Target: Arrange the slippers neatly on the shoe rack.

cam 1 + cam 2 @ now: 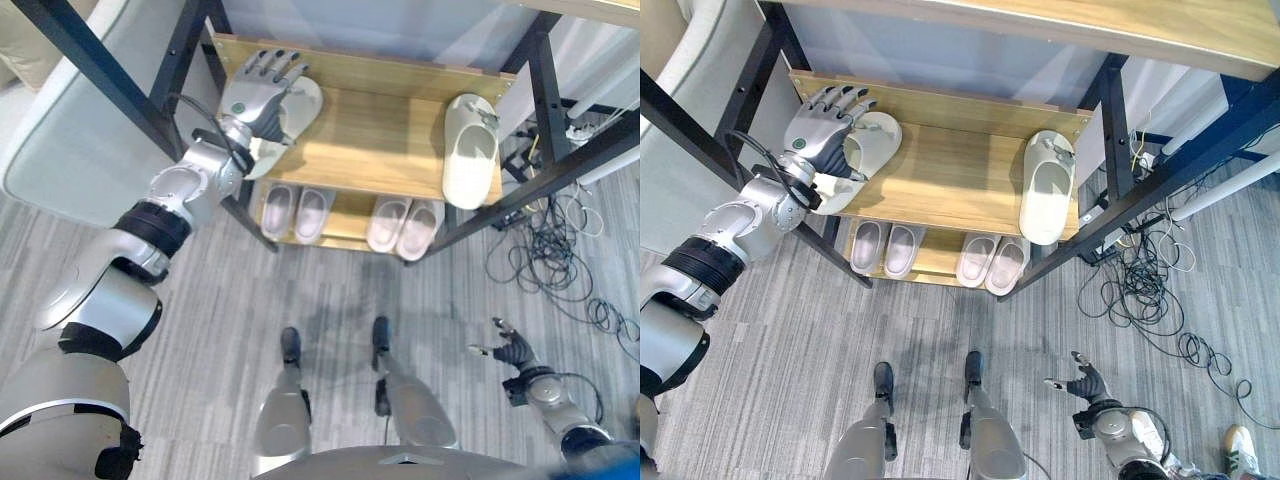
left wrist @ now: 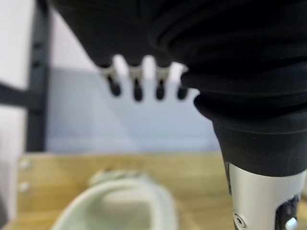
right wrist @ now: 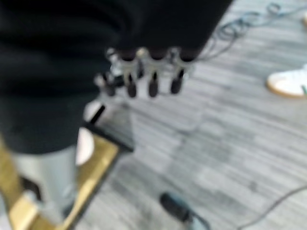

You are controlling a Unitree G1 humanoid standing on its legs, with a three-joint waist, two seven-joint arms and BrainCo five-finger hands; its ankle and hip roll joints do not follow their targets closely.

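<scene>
1. Our left hand [image 1: 262, 88] is over the left end of the shoe rack's middle shelf [image 1: 375, 140], fingers [image 2: 136, 88] stretched straight and spread, gripping nothing.
2. It sits above a pale slipper [image 1: 300, 108] that lies by the shelf's left edge, toe pointing toward the back; we cannot tell whether the palm touches the slipper.
3. A second pale slipper [image 1: 1048, 188] lies at the right end of the same shelf, well apart from the first, lined up with the rack's right edge.
4. On the lower shelf [image 1: 345, 225] we see two more pairs side by side: one pair [image 1: 296, 212] toward the left, the other pair [image 1: 404, 226] toward the right.
5. Our right hand [image 1: 513, 350] hangs low over the grey floor [image 1: 250, 290] on the right, away from the rack, fingers relaxed and spread, holding nothing.
6. Loose cables [image 1: 1150, 285] lie on the floor beside the rack's right leg.
7. A white shoe [image 3: 288, 82] rests on the floor in the right wrist view.
</scene>
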